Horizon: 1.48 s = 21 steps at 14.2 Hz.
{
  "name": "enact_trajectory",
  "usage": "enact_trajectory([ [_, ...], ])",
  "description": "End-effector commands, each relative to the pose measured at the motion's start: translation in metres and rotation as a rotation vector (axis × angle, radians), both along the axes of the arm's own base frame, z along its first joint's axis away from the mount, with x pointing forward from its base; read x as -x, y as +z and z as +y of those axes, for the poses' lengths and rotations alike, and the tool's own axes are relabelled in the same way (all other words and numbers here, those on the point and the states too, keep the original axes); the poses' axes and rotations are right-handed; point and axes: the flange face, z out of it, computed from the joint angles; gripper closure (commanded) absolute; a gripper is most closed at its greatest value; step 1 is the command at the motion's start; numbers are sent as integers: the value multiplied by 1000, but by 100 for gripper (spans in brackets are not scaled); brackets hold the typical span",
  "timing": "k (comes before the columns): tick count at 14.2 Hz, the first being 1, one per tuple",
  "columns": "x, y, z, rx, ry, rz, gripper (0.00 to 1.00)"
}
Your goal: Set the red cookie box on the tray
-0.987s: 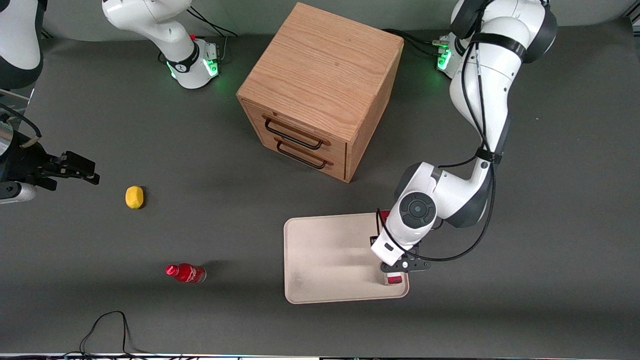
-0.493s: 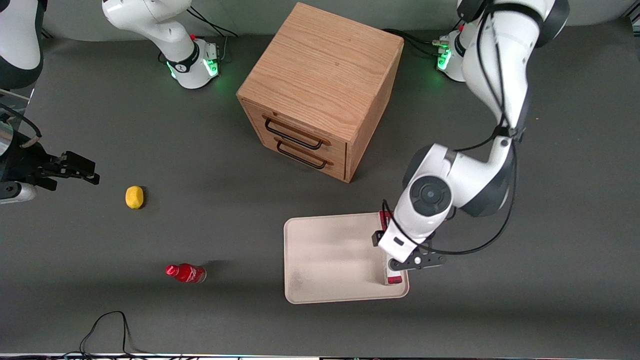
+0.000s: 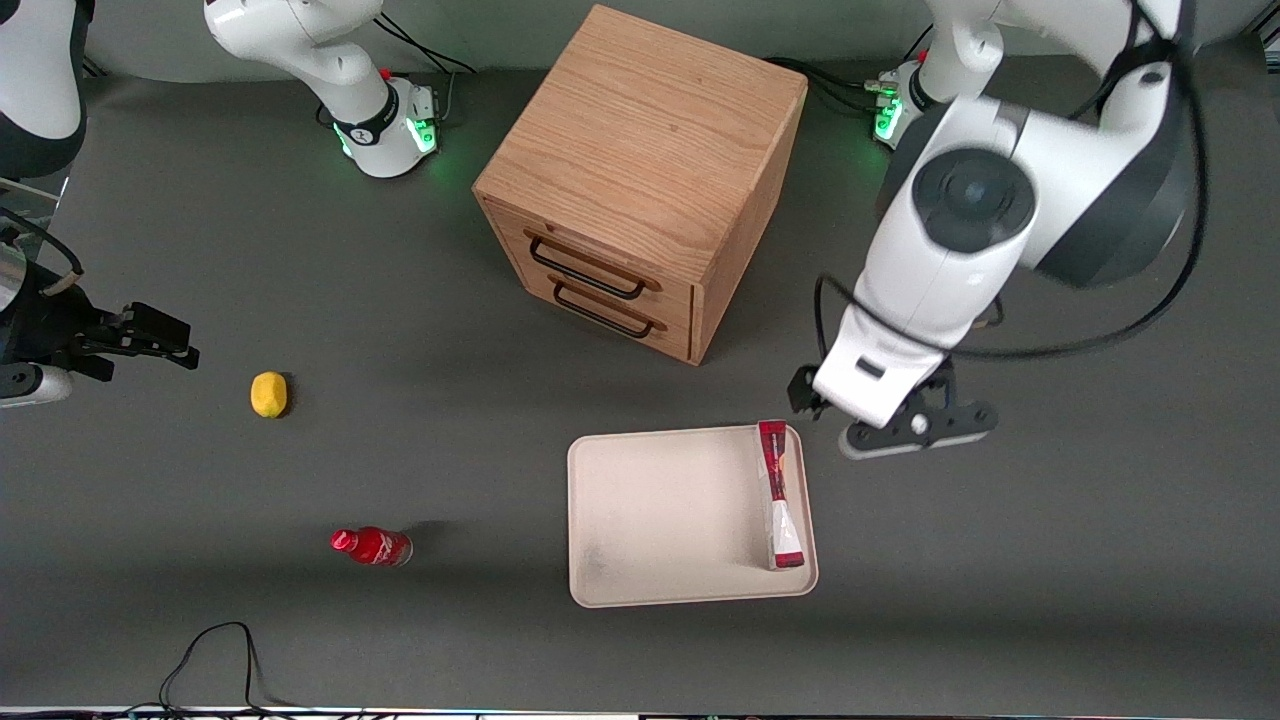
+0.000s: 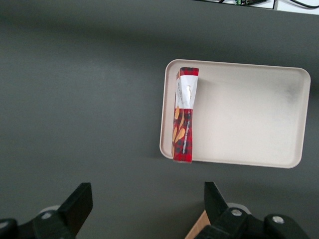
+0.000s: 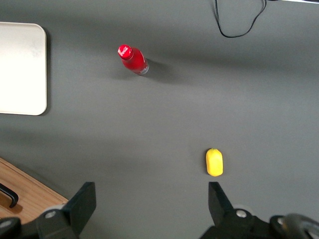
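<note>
**Box released on tray, arm lifted away**

Box (image 3: 780,493) lies flat on the tray (image 3: 660,520), along the tray's short edge at the working arm's end, its white end nearer the front camera. In the wrist view the box (image 4: 184,121) sits just inside the rim of the tray (image 4: 249,114), its red end reaching to or slightly over the rim; I cannot tell which. A second ago the gripper was down over the box; half a second ago it had started to lift. Now the gripper (image 3: 915,425) hangs high, off the tray, between tray and arm base, its fingers (image 4: 77,201) spread wide with nothing between them. By my reading the placing is done and only the retreat remains. Cabinet (image 3: 640,180), lemon (image 3: 268,394) and bottle (image 3: 372,546) have not moved
</note>
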Motion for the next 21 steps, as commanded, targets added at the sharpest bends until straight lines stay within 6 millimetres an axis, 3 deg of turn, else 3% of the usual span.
enact_trajectory([
  [1,25,39,7,-2,15,-25,0],
  [3,31,54,15,-1,23,-46,0],
  [4,29,56,28,-3,45,-43,0],
  [7,37,61,91,-18,104,-40,0],
  [11,50,62,174,-17,24,-31,0],
  [17,84,55,279,-1,-92,-6,0],
  [19,88,48,302,4,-92,2,0],
  [21,86,44,304,3,-93,-26,0],
])
